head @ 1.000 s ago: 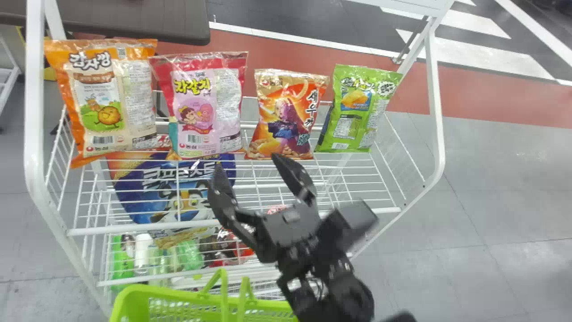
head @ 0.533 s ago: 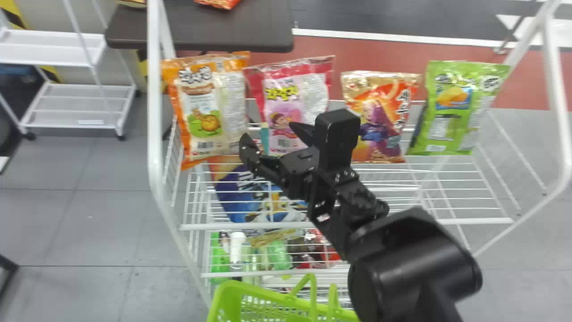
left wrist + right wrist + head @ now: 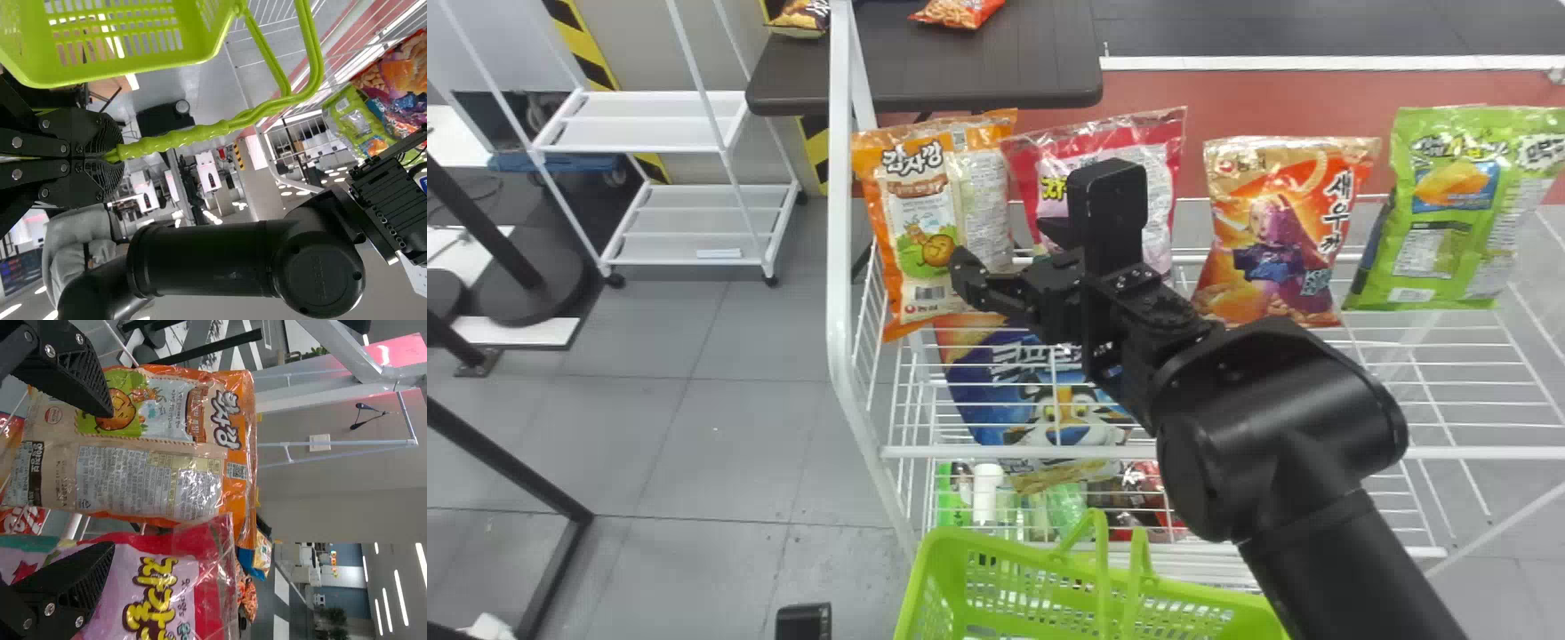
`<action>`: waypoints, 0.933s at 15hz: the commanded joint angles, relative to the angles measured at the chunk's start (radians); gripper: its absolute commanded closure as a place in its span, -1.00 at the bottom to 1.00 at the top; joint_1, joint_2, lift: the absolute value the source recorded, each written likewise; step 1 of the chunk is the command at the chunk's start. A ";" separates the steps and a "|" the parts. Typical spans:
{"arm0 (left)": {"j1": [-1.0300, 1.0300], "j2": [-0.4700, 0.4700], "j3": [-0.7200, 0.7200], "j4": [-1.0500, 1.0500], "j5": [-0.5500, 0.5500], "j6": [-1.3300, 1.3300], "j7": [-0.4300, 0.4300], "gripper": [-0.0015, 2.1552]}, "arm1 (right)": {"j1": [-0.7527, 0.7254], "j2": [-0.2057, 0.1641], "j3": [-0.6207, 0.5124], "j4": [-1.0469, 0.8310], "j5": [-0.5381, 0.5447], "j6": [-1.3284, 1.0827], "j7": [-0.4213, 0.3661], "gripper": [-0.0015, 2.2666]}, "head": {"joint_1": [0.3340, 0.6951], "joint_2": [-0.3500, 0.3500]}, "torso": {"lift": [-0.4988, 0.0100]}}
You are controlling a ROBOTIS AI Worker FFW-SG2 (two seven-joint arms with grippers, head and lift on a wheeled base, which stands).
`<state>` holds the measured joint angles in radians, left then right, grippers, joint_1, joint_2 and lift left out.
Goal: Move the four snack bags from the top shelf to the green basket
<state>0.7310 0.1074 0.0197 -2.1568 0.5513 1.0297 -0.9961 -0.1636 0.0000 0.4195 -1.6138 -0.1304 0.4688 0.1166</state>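
Shelf (image 3: pixel 1049 452) of white wire, dark table (image 3: pixel 978 76) behind, grey tiled floor (image 3: pixel 720 418)

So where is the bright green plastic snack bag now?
In the head view, the green bag stands at the row's right end on the white wire top shelf, just right of the orange and gold snack bag.

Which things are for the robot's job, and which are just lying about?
For the job:
- orange bag, pink bag, golden bag and green bag on the top shelf
- green basket, handle held by the left pincer
- right pincer, open near the pink bag

Just lying about:
- blue tiger bag below
- two snack bags on the dark table
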 commanded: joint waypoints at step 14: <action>-0.027 0.000 0.008 0.035 0.012 -0.003 0.002 0.32 | -0.171 0.001 0.019 0.265 -0.037 -0.126 0.189 -0.01 | 1.00 0.34 | 0.96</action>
<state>0.7050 0.1074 0.0262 -2.1227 0.5596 1.0271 -0.9928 -0.3178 0.0000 0.4408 -1.3660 -0.1677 0.3490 0.2915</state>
